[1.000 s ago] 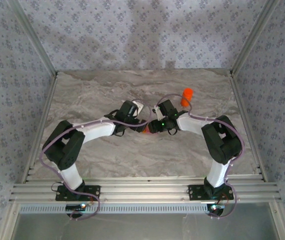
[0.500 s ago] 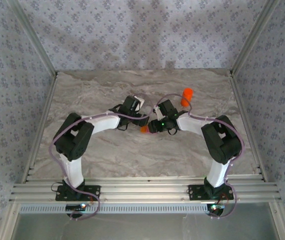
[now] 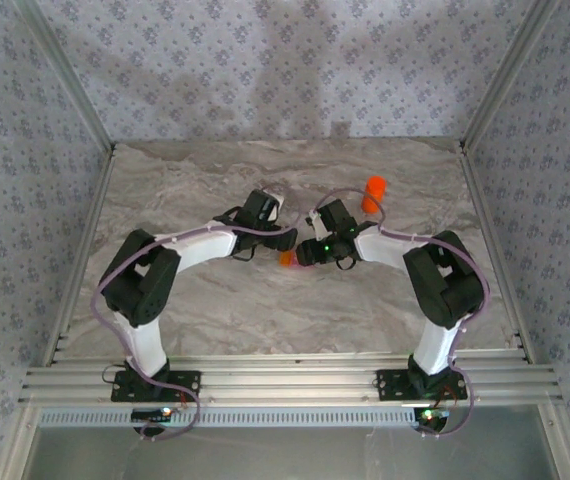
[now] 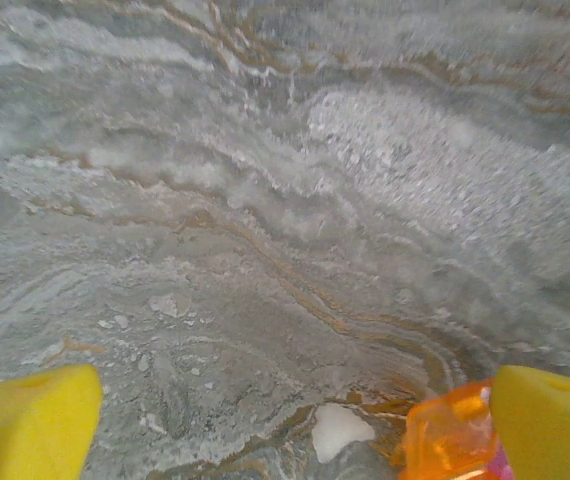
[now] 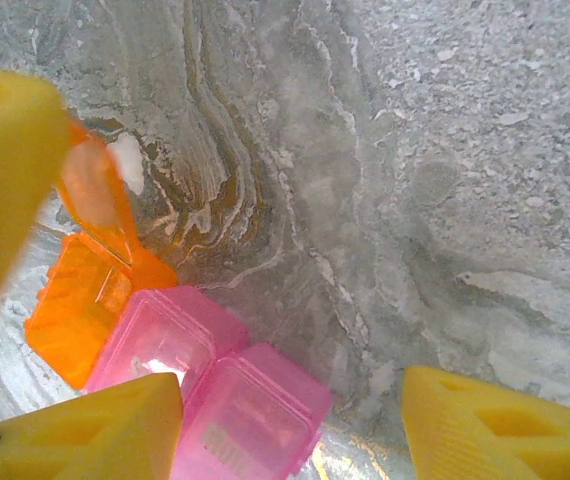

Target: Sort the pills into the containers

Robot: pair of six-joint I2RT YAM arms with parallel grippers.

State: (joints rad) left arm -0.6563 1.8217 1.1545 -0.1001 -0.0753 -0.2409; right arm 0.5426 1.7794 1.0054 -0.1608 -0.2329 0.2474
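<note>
The containers (image 3: pixel 288 260), three small joined translucent plastic boxes, are set flat on the table (image 3: pixel 265 320) near its middle. The orange compartment (image 5: pixel 77 318) is seen open, with its orange lid (image 5: pixel 95 195) raised almost upright. The two pink compartments (image 5: pixel 165 340) joined beside it are shut. One white pill (image 4: pixel 340 430) is seen loose on the table, just beside the orange compartment.

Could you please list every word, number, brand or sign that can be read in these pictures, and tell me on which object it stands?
No text can be read with certainty.
Raised letters on the pink containers, on the near lid: too blurred to read.
Any label on the orange bottle: too small to tell.
</note>
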